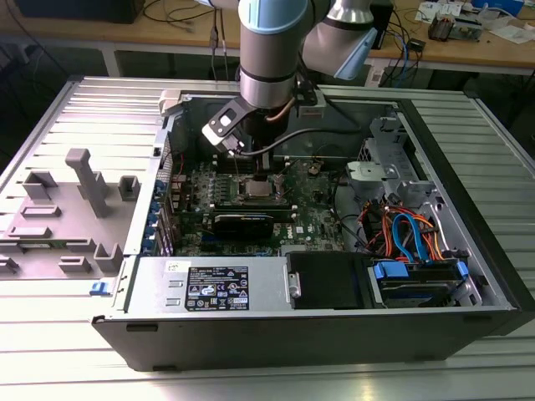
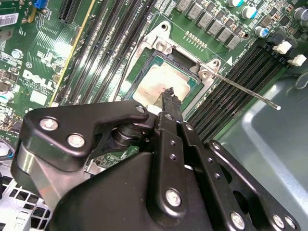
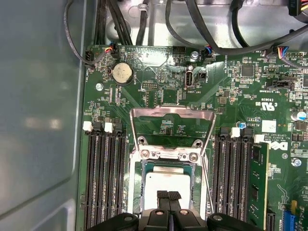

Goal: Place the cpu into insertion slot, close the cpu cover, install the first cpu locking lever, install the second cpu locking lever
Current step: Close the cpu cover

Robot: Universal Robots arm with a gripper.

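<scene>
Bright even light; glare on cpu [image 2: 161,82].

The green circuit board [image 3: 159,86] is speckled with small silver and black parts. The cpu [image 3: 166,185] has a dull pale-grey top, framed by the silvery insertion slot [image 3: 168,155]. Black memory slots [image 3: 103,183] carry white clips. The gripper [image 3: 168,195] is matte black. At the exterior view's right, cables [image 1: 410,234] run orange and blue. The desk [image 1: 50,351] is ribbed silver-grey.

Counts inside the open computer case [image 1: 334,338]
One cpu [image 3: 166,185], one cpu cover [image 3: 166,154], one coin battery [image 3: 121,73], one graphics card [image 1: 242,222], one gripper [image 3: 168,194], one robot arm [image 1: 267,50].
</scene>
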